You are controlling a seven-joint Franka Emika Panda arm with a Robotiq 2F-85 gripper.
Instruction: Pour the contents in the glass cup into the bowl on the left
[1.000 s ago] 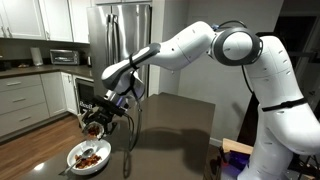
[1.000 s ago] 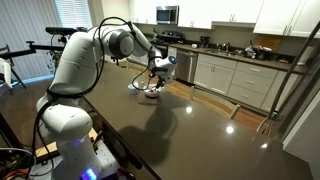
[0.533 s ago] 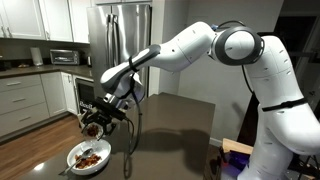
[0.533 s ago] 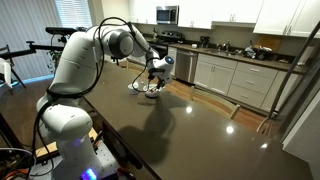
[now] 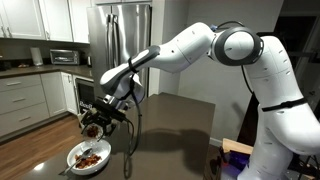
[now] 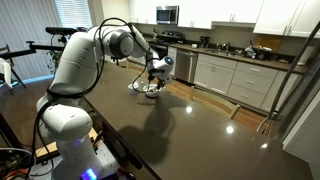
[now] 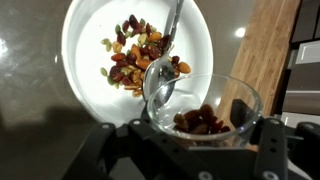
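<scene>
Beneath the gripper [image 7: 186,150], which clamps the cup [image 7: 205,98], sits the bowl [image 7: 85,70]; contents [image 7: 200,121] lie in the cup. Pouring well means tipping slowly, rim kept over the bowl's middle, clear of the spoon [image 7: 172,35].

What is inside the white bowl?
In the bowl: a heap of reddish-brown and tan bits and a metal spoon; the glass cup covers its lower-right edge.

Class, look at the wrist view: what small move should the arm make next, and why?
Probably tip the glass cup a little further. The gripper holds it tilted above the white bowl, yet reddish-brown bits sit in the cup's lower side.
</scene>
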